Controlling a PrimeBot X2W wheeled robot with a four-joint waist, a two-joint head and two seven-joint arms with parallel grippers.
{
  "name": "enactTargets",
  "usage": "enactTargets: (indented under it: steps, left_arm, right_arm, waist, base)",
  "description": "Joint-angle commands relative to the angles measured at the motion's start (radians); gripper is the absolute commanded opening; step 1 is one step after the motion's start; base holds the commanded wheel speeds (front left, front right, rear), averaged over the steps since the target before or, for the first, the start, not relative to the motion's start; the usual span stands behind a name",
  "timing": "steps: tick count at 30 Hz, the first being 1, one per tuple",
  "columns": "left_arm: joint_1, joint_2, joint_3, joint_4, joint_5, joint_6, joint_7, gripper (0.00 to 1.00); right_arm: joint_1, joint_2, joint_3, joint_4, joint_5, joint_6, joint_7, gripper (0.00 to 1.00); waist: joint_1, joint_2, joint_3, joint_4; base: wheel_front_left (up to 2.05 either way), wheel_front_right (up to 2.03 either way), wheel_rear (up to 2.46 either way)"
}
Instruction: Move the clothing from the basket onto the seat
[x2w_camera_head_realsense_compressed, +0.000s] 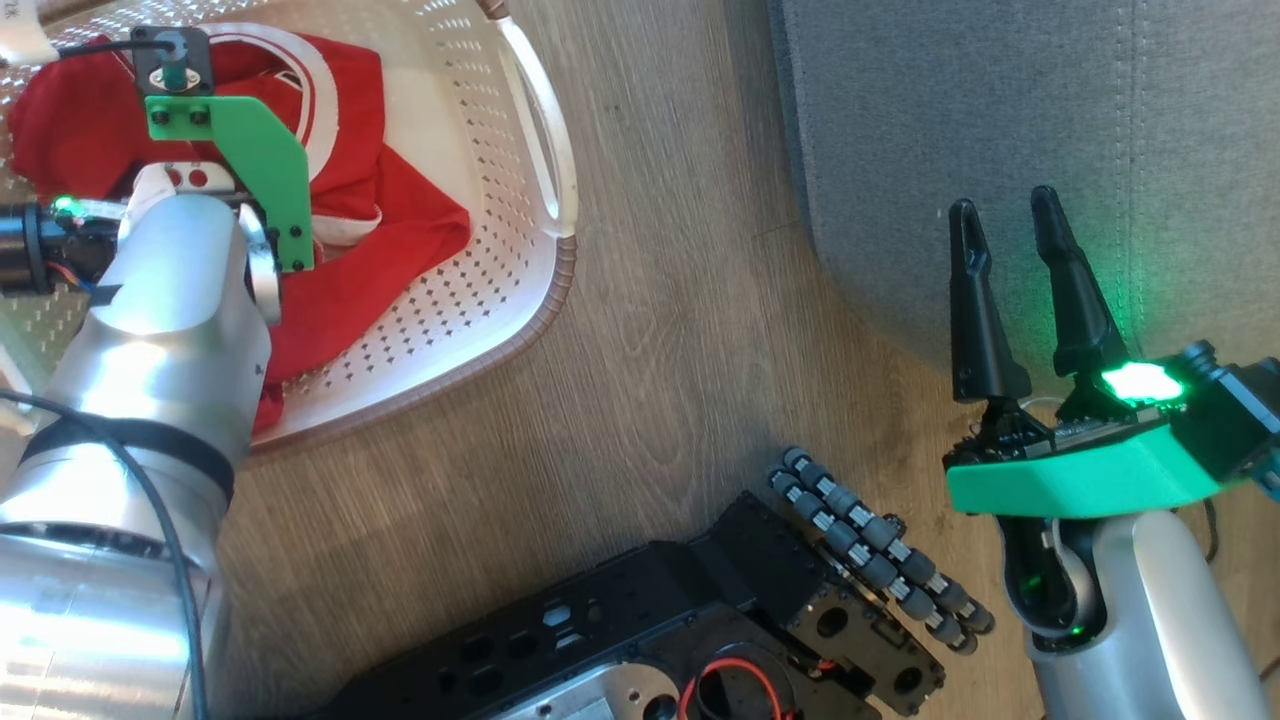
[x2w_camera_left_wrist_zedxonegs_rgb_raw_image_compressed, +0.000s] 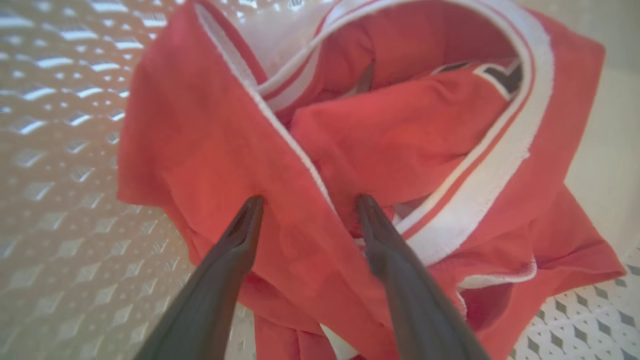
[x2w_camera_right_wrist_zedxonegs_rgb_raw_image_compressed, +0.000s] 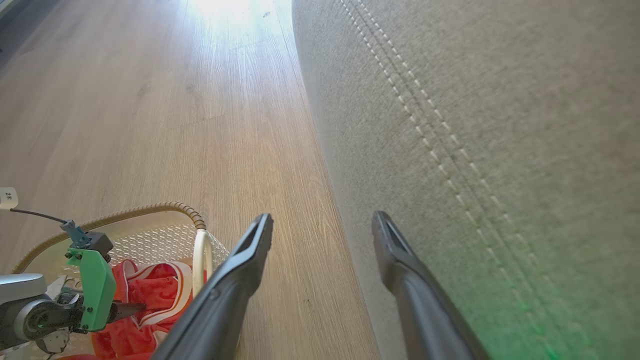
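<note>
You're working over a pale wood-plank floor (x2w_camera_head_realsense_compressed: 680, 300). Closest to you in the head view is the robot's black base (x2w_camera_head_realsense_compressed: 600, 620), with a roller wheel (x2w_camera_head_realsense_compressed: 880, 550) at its front corner. Up from it on your right, the right gripper (x2w_camera_head_realsense_compressed: 1003, 203) hangs with its two dark fingers spread apart and nothing between them. Its tips lie against the rounded edge of the seat (x2w_camera_head_realsense_compressed: 1000, 120) in that view, but you cannot tell whether they touch it. On your left, the silver left forearm (x2w_camera_head_realsense_compressed: 150, 330) reaches down into the basket (x2w_camera_head_realsense_compressed: 490, 280), and a green bracket (x2w_camera_head_realsense_compressed: 265, 170) on its wrist covers part of the load. The left wrist view shows the left gripper (x2w_camera_left_wrist_zedxonegs_rgb_raw_image_compressed: 310, 200) spread wide, its tips down at the clothing (x2w_camera_left_wrist_zedxonegs_rgb_raw_image_compressed: 210, 150) with a red fold edged in white running between them. The fingers are not pressed together on the fold. The clothing lies bunched inside the basket, red with broad white bands and thin striped trim. The basket stands on the floor just beside the seat, with a strip of bare planks between them, and its white handle (x2w_camera_head_realsense_compressed: 545, 130) faces the seat. Farther off, the grey sofa fabric carries a double line of pale stitching (x2w_camera_right_wrist_zedxonegs_rgb_raw_image_compressed: 425, 140).
</note>
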Motion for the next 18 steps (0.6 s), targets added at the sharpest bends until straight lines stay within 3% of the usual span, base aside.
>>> enactTargets:
  steps: [1,3,4,5,18]
  left_arm:
    - [0.036,0.012,0.020,-0.011,-0.010,0.011,0.003,1.00]
    - [0.039,0.006,0.036,-0.011,-0.030,0.022,-0.005,0.94]
    - [0.040,0.003,0.039,-0.011,-0.034,0.025,-0.006,0.58]
    - [0.040,0.000,0.040,-0.011,-0.039,0.023,-0.006,0.00]
    - [0.033,-0.001,0.050,-0.011,-0.077,-0.004,-0.048,0.00]
  right_arm:
    - [0.060,-0.007,0.011,-0.028,0.007,0.000,-0.005,1.00]
    - [0.068,-0.007,0.006,-0.036,0.003,0.000,-0.005,1.00]
    - [0.072,-0.007,0.004,-0.039,0.001,0.000,-0.005,1.00]
    - [0.074,-0.007,0.002,-0.042,0.000,0.000,-0.005,1.00]
    - [0.009,-0.007,0.018,-0.031,-0.014,0.000,-0.005,1.00]
  waist:
    - [0.0000,0.0000,-0.002,0.002]
    - [0.0000,0.0000,-0.002,0.006]
    - [0.0000,0.0000,-0.001,0.008]
    - [0.0000,0.0000,0.001,0.009]
    - [0.0000,0.0000,-0.005,0.011]
  base:
    - [0.00,0.00,0.00]
    - [0.00,0.00,0.00]
    - [0.00,0.00,0.00]
    - [0.00,0.00,0.00]
    - [0.00,0.00,0.00]
